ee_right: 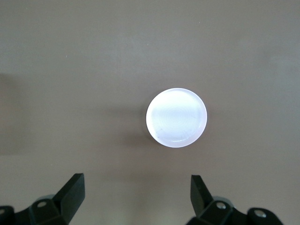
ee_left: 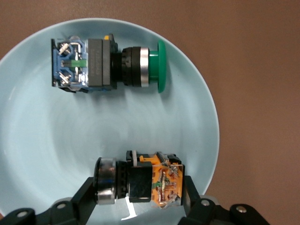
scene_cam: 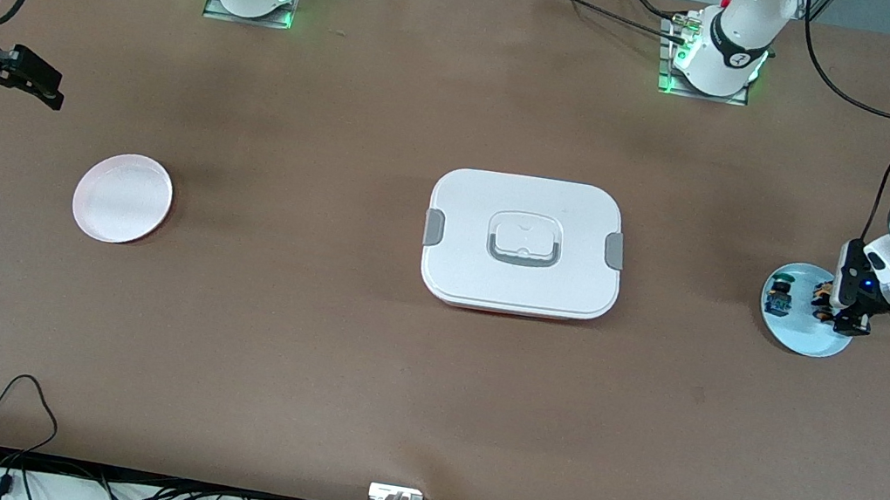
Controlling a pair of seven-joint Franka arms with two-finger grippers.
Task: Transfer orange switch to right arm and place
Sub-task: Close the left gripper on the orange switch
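Our left gripper (ee_left: 140,204) is down on the light blue plate (scene_cam: 789,337) at the middle right of the front picture. Its fingers are closing around the orange switch (ee_left: 140,180), which lies on its side on the plate, low in the left wrist picture. We think the job now is to grip it and lift it. We should go straight up and slowly, so the switch does not slip or twist. We should also stay away from the blue and green switch (ee_left: 105,65), which sits on the same plate, apart from ours, higher in that picture. We do not want to bump it.

Our right gripper (scene_cam: 25,77) waits at the upper left of the front picture, above the brown table (scene_cam: 306,353). Its fingers are wide open and hold nothing. The pink plate (scene_cam: 122,198) lies at the middle left, and it looks like the spot to put the switch down later.

A big white box with a lid (scene_cam: 523,244) sits in the middle of the picture. When we carry the switch across, we should pass high over it.
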